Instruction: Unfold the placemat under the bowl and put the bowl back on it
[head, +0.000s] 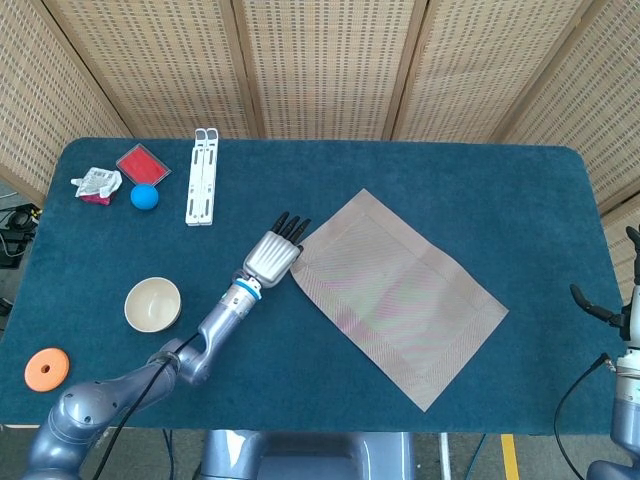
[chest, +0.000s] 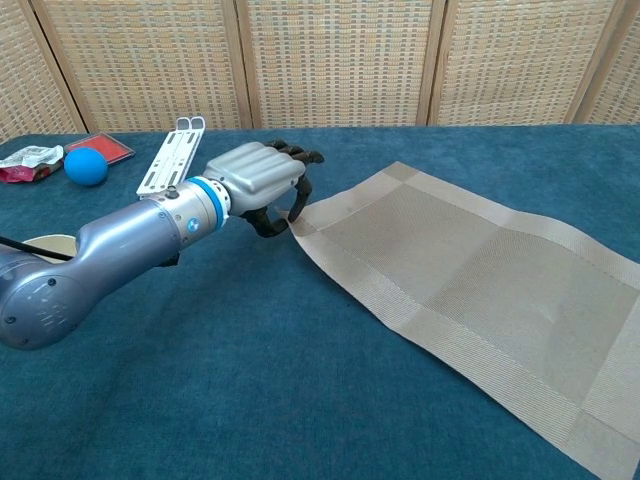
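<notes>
The beige woven placemat lies unfolded and flat on the blue table, slanting from centre to lower right; the chest view shows the same placemat. My left hand is at its left corner, fingers curled down and pinching the mat's edge, as the chest view of that left hand shows. The cream bowl stands empty on the bare cloth to the left, well apart from the mat. In the chest view the bowl is mostly hidden behind my forearm. At the far right edge my right hand hangs off the table with fingers spread, holding nothing.
A white folding stand, a blue ball, a red box and a crumpled wrapper sit at the back left. An orange disc lies near the front left corner. Wicker screens close off the back.
</notes>
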